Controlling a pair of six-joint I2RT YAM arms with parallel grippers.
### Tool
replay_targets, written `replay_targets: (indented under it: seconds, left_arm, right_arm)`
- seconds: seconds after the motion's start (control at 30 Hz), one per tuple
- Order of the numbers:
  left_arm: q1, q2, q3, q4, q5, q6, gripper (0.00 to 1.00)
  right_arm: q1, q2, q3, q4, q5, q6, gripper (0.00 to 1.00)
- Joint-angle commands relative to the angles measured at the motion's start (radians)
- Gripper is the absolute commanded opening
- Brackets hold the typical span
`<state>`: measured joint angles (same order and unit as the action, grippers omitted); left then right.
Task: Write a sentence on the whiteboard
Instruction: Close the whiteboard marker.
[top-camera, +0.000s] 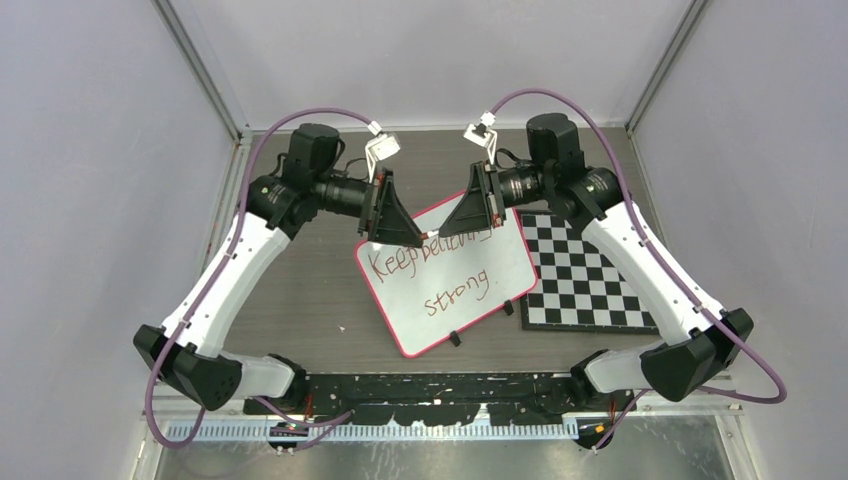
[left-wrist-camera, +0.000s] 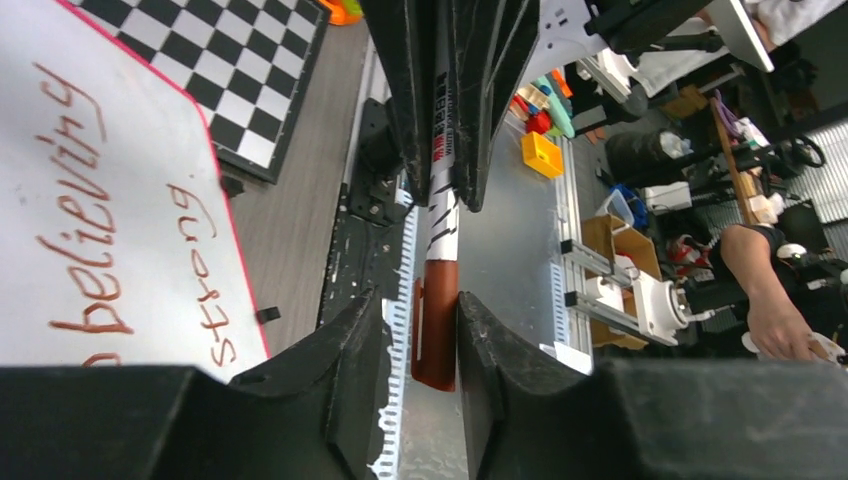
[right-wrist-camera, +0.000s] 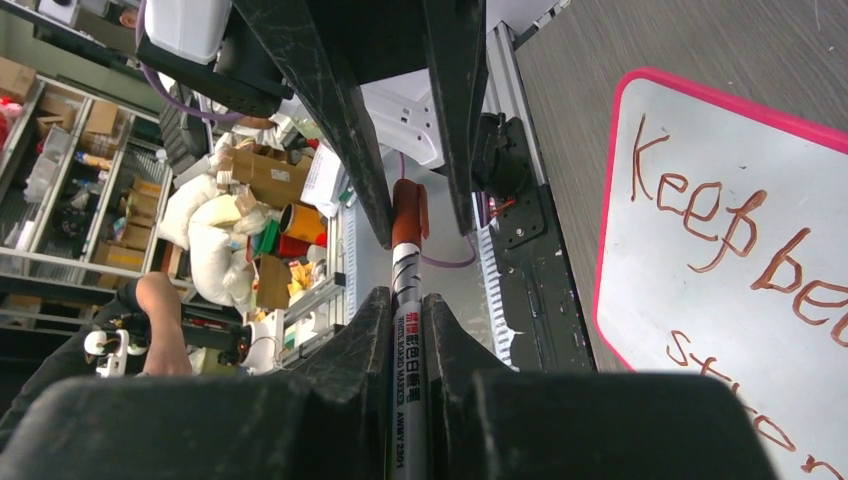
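Whiteboard (top-camera: 400, 300) position: flat on the grey counter (top-camera: 300, 290), at its centre and between the two arms, turned at an angle to the counter edges. Its two black feet (top-camera: 455, 338) are on the near long edge. The right end of the whiteboard meets the left edge of a black-and-white checkered board (top-camera: 585, 275), which lies on the counter to the right.

The sentence (top-camera: 440, 265) is written in brownish-red marker on two lines. The upper line reads "Keep believing" and the lower line reads "strong".

Both arms reach inward and meet above the far edge of the whiteboard, tool tip to tool tip. A single whiteboard marker (right-wrist-camera: 408, 290) spans the two tools.

- Left tool (left-wrist-camera: 420, 305): open around the brown-red cap (left-wrist-camera: 435, 330) of the marker. Both fingers stand apart, closing on the cap.
- Right tool (right-wrist-camera: 405, 305): clenched on the white printed barrel of the marker.

In both wrist views the cap sits against the barrel end, with no gap showing between them. The marker is held clear of the whiteboard surface.
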<state>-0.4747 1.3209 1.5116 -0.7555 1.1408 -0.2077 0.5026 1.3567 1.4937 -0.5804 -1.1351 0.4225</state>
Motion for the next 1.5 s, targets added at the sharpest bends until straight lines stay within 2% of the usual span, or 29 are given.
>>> replay_targets:
  seconds: [0.0, 0.23, 0.37, 0.53, 0.63, 0.7, 0.8, 0.97, 1.13, 1.27, 1.43, 1.47]
  left_arm:
    - [-0.023, 0.006, -0.019, 0.077, 0.095, -0.060, 0.32]
    - [-0.025, -0.001, -0.072, 0.115, 0.147, -0.117, 0.30]
    - [-0.029, -0.007, -0.088, 0.182, 0.188, -0.191, 0.19]
    - [-0.045, -0.007, -0.082, 0.205, 0.169, -0.201, 0.00]
    - [-0.046, -0.012, -0.067, 0.152, 0.070, -0.139, 0.00]
    - [-0.051, -0.015, -0.047, 0.101, -0.053, -0.073, 0.00]
    - [-0.056, -0.002, 0.028, 0.032, -0.231, 0.010, 0.00]
    - [-0.114, 0.021, 0.165, -0.034, -0.402, 0.121, 0.00]
    - [-0.173, 0.040, 0.197, -0.088, -0.498, 0.250, 0.00]
    - [-0.191, 0.031, 0.208, -0.133, -0.546, 0.347, 0.00]
    - [-0.177, 0.001, 0.191, -0.143, -0.470, 0.347, 0.00]
    - [-0.167, -0.003, 0.187, -0.144, -0.453, 0.343, 0.00]
  right_arm:
    - [0.006, -0.005, 0.064, -0.015, -0.013, -0.027, 0.00]
    - [0.006, -0.003, 0.100, -0.093, -0.008, -0.096, 0.00]
    - [0.013, 0.000, 0.101, -0.133, -0.004, -0.133, 0.00]
    - [0.034, 0.007, 0.099, -0.161, 0.027, -0.155, 0.00]
    - [0.045, 0.016, 0.094, -0.159, 0.057, -0.133, 0.00]
    - [0.052, 0.025, 0.072, -0.115, 0.080, -0.079, 0.00]
    - [0.069, 0.055, 0.058, -0.110, 0.100, -0.025, 0.00]
    - [0.100, 0.083, 0.014, -0.062, 0.101, 0.059, 0.00]
    - [0.111, 0.088, -0.042, 0.104, 0.021, 0.235, 0.00]
    - [0.110, 0.079, -0.038, 0.110, 0.003, 0.235, 0.00]
    - [0.100, 0.071, -0.031, 0.090, -0.002, 0.200, 0.00]
    - [0.094, 0.071, -0.028, 0.088, -0.003, 0.196, 0.05]
